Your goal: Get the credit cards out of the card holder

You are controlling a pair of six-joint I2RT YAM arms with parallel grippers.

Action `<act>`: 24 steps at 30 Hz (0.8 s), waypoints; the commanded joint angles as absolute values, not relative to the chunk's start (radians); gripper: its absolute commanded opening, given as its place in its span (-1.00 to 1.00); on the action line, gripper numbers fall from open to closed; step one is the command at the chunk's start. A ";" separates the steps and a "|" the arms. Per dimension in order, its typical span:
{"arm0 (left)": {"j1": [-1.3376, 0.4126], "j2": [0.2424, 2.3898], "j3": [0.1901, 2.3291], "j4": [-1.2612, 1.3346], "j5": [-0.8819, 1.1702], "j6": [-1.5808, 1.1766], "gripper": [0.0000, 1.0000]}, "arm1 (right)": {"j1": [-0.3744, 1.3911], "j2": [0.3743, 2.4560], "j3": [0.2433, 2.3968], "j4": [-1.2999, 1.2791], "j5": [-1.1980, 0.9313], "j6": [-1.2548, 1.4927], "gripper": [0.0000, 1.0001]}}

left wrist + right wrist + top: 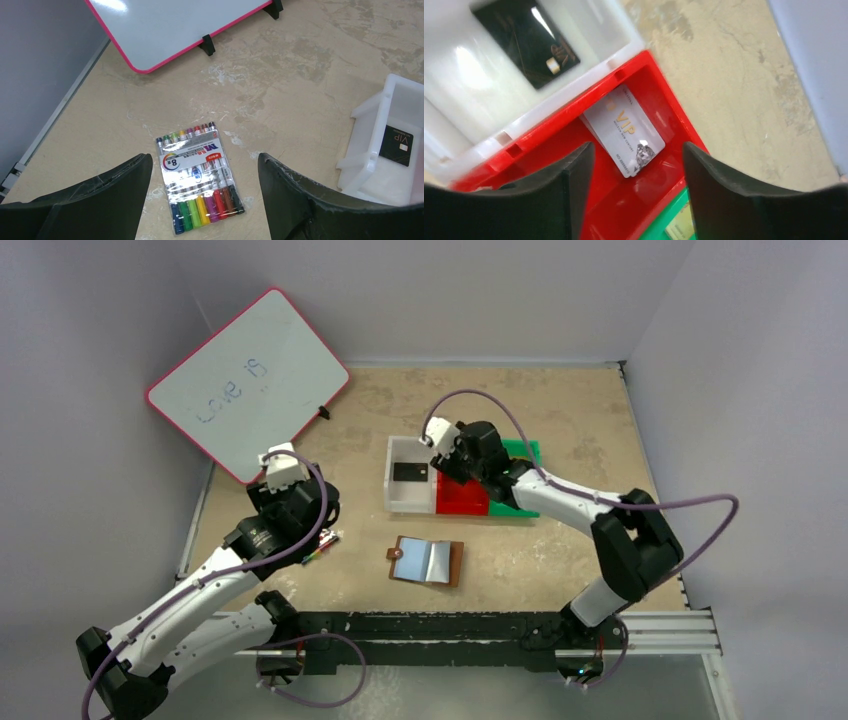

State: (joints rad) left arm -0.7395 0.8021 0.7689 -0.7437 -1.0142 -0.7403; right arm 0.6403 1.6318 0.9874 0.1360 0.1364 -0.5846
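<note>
Looks like a robot lab test cell: left arm & right arm bolted to a metal rail at the table edge, loose purple cables, plain grey walls on 3 sides, small whiteboard w/ handwriting propped back-left.

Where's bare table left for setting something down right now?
Free: right of the card holder up to the right arm, and the far strip behind the white bin. Crowded: red bin under the right claw, marker pack under the left claw.
</note>
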 commanded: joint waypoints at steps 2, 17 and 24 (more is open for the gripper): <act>-0.733 0.795 0.817 -0.754 -1.038 -0.739 0.54 | 0.635 1.477 0.939 0.261 0.136 -0.105 0.97; -0.733 0.807 0.818 -0.756 -1.039 -0.743 0.53 | 0.635 1.433 0.932 0.000 0.172 0.493 0.46; -0.733 0.819 0.823 -0.759 -1.032 -0.742 0.52 | 0.635 1.485 0.960 -0.078 0.243 0.545 -0.35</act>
